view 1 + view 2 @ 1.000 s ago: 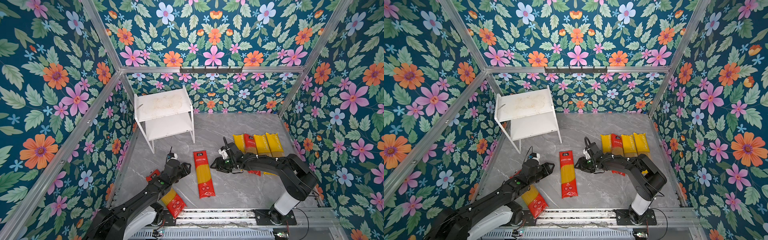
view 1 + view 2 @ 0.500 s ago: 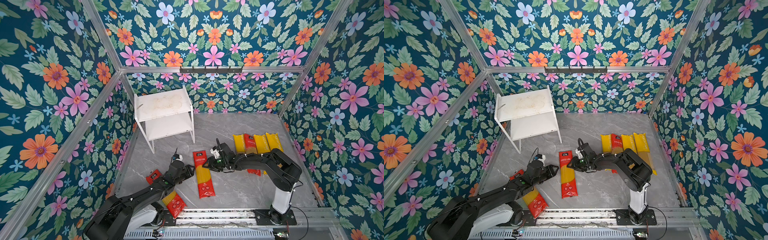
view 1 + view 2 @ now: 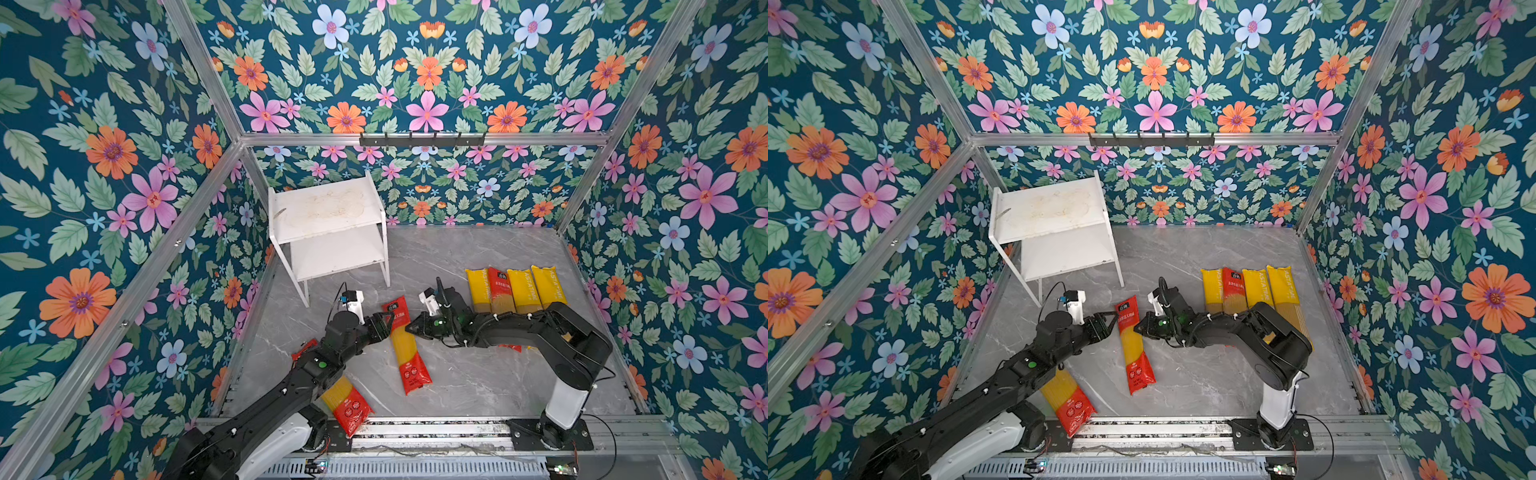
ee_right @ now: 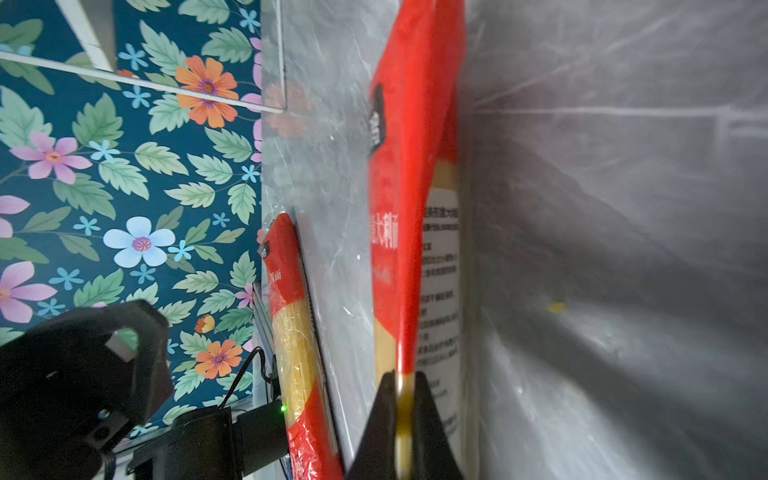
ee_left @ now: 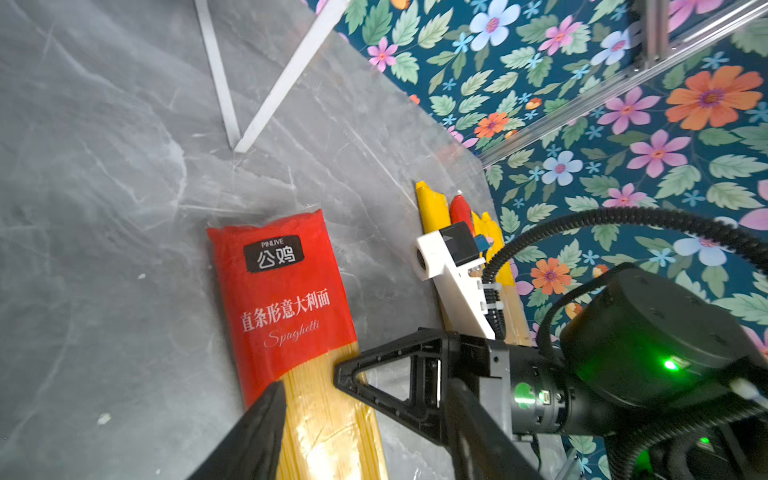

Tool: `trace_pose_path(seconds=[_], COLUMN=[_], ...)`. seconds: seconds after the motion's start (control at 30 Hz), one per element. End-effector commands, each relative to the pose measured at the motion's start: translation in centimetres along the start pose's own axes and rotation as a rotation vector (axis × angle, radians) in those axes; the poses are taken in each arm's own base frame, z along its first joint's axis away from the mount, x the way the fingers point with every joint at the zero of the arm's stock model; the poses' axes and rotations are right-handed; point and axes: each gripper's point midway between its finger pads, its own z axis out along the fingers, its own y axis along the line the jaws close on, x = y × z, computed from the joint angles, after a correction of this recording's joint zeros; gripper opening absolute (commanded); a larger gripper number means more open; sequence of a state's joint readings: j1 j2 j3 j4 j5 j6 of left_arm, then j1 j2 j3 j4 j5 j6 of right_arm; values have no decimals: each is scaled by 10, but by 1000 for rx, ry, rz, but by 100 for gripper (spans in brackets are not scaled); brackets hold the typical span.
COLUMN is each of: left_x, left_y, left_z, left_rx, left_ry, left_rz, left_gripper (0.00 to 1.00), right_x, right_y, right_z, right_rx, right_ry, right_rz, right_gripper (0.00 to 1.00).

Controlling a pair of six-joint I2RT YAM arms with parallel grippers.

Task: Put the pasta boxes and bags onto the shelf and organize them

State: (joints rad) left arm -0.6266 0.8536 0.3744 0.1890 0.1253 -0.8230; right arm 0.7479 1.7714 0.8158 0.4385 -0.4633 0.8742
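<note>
Spaghetti bag, long axis front-to-back, right hand pinching edge, left hand spread

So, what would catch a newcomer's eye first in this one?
The loud floral wallpaper covering the walls. Then, mid-table, a red-ended spaghetti bag, with the right gripper jaws shut on its edge and the left gripper open at its other side. Back left, the white shelf stands bare, and four bags lie in a row on the right.

Shelf back-left; red-ended spaghetti bag tilted mid-floor; second bag front-left; four-bag row right.
</note>
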Motion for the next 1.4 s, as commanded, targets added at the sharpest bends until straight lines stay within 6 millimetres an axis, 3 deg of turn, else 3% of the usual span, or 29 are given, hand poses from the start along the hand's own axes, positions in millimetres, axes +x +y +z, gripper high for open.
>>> trace_pose_path(seconds=[0.0,0.2,0.43,0.63,0.77,1.0,1.2,1.37], left_x=[-10,-13,6,5,5,0,-8,-11], left_y=[-15,-31,-38,-59,-79,-112,-141,-152], left_z=[-10,-28,-21,-28,-32,-41,-58,-63], left_rx=[76,231,338,464,556,698,845,909], left_ry=[-55,-152,-90,-109,-102,-104,-133,-144], left_rz=[94,125,63,70,117,217,268,272], left_gripper=[69,76,76,76,76,75,74,72], right_x=[-21,-24,-36,-43,-48,-44,-35,-31], right_y=[36,60,85,129,168,227,254,259], right_z=[-16,-46,-79,-113,-139,-173,-191,-196], right_rx=[-109,-184,-265,-361,-454,-618,-739,-798], right_ry=[-123,-215,-295,-363,-399,-378,-335,-320], right_rz=[-182,-367,-474,-577,-652,-769,-794,-766], right_gripper=[0,0,0,0,0,0,0,0])
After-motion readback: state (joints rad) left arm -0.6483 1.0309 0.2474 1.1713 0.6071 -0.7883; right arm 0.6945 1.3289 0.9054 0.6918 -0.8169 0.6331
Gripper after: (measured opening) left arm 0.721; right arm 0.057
